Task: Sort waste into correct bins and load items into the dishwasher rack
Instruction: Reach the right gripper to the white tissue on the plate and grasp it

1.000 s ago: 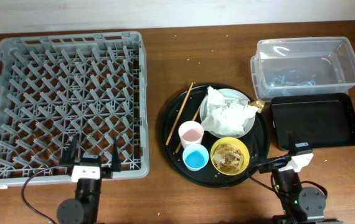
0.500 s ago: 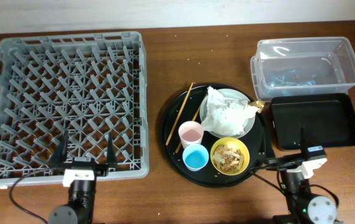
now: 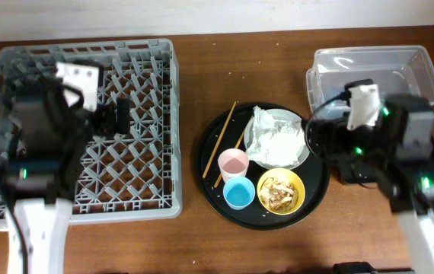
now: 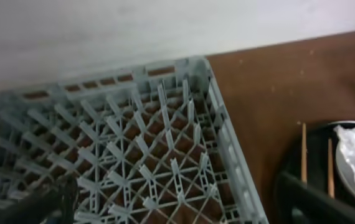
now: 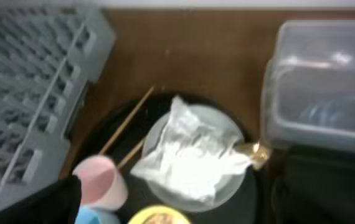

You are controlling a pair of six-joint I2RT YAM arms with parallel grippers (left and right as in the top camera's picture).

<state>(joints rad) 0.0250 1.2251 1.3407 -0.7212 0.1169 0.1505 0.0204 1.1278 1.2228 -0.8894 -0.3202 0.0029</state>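
Observation:
The grey dishwasher rack (image 3: pixel 19 183) fills the left and holds nothing. My left gripper (image 3: pixel 115 117) hangs above it, open and empty; in the left wrist view (image 4: pixel 177 214) only its dark fingers show at the bottom corners. On the plate (image 3: pixel 298 157) lies the white napkin (image 3: pixel 274 138). The yellow bowl (image 3: pixel 281 190) holds brown scraps. The pink cup (image 3: pixel 233 163), the blue cup (image 3: pixel 239 193) and the chopsticks (image 3: pixel 221 143) lie beside them. My right gripper (image 5: pixel 168 208) is open and empty above the napkin (image 5: pixel 193 155) and the gold wrapper (image 5: pixel 256 153).
The plate, bowl, cups and chopsticks rest on a large round black tray (image 3: pixel 208 183). The clear tub (image 3: pixel 400 70) stands at the back right, with the black rectangular tray (image 5: pixel 330 186) in front of it, mostly under my right arm in the overhead view.
Both arms have risen from the table's front edge and reached toward the back. The left now hangs over the rack, the right over the round tray's right edge and the bins.

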